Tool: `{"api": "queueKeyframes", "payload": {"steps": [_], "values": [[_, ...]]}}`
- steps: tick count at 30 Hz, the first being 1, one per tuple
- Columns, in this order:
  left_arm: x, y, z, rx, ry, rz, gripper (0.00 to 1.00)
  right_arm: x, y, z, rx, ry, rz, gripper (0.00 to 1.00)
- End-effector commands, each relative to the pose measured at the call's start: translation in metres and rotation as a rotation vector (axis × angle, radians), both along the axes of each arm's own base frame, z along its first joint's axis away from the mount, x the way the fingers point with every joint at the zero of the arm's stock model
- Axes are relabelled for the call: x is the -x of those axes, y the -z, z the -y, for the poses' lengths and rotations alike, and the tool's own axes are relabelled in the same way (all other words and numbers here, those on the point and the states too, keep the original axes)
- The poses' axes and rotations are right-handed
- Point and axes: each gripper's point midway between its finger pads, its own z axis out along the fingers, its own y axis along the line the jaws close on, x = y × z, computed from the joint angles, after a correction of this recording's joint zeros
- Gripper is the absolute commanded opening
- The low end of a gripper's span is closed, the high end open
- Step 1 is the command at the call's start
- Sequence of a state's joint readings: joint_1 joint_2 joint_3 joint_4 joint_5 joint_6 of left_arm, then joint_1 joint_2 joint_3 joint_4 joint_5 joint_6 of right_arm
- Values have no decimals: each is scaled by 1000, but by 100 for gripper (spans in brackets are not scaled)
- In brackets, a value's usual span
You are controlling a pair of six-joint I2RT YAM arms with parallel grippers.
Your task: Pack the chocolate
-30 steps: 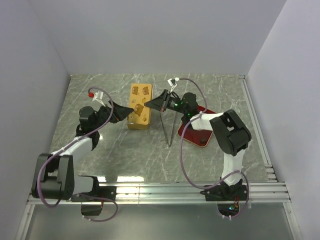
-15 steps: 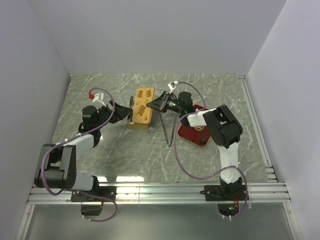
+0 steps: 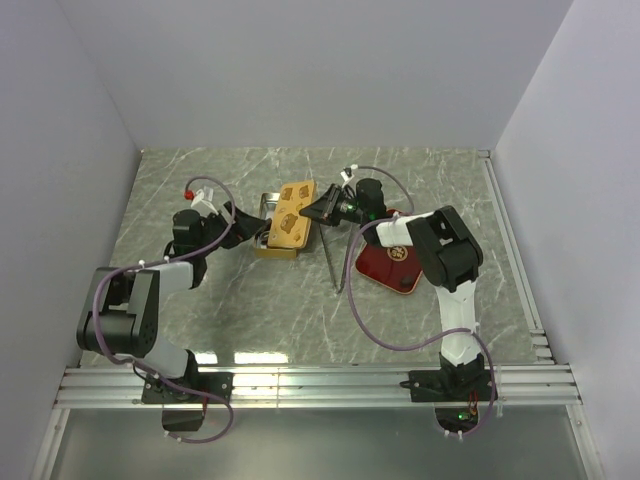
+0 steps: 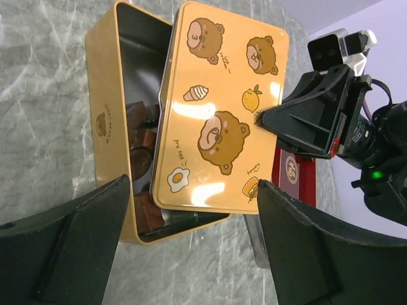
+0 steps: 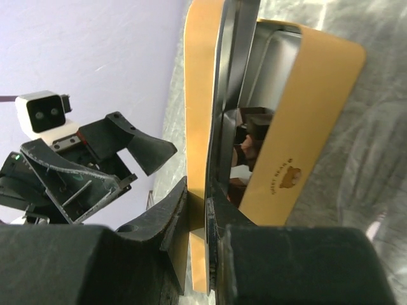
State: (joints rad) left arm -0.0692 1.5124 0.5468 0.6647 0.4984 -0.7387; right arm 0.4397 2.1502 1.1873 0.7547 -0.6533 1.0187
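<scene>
A gold tin (image 3: 273,248) (image 4: 105,114) stands at the middle of the table. Dark brown chocolate (image 4: 143,136) (image 5: 249,136) lies inside it. The tin's bear-printed lid (image 3: 292,215) (image 4: 222,108) (image 5: 200,95) lies askew over the tin, leaving the left part of the inside showing. My right gripper (image 3: 318,212) (image 4: 264,119) (image 5: 206,197) is shut on the lid's right edge. Just left of the tin, my left gripper (image 3: 245,225) (image 4: 194,190) (image 5: 152,152) stands open with nothing between its fingers.
A red tray (image 3: 395,265) (image 4: 292,171) lies right of the tin, under my right arm. Metal tongs (image 3: 335,255) lie on the marble between the tin and the tray. Walls close in on the left, the back and the right.
The lid in my right gripper has turned and shifted right, showing more of the tin's inside on the left. My left gripper has edged closer to the tin.
</scene>
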Motion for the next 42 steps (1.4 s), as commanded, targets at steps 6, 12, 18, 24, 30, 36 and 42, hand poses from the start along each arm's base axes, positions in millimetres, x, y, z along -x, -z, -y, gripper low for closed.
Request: {"api": "queueKeyframes", "payload": {"steps": [6,12,18,24,30,36,42], "values": [[-28,-7,1,-81,-37,66,86,-12,39,13,187,40,-36,18],[-34,6,-2,-95,-58,56,86,-15,55,21,276,59,-54,34],[-35,11,1,-85,-40,50,86,-16,63,21,295,60,-62,41],[-39,10,4,-80,-31,57,86,-18,69,22,325,55,-65,46],[-42,14,9,-70,-10,53,86,-19,75,20,370,29,-59,47],[-44,16,14,-67,2,49,86,-15,74,17,403,-8,-41,47],[-44,14,19,-48,23,61,86,-6,82,11,452,-62,-39,48]]}}
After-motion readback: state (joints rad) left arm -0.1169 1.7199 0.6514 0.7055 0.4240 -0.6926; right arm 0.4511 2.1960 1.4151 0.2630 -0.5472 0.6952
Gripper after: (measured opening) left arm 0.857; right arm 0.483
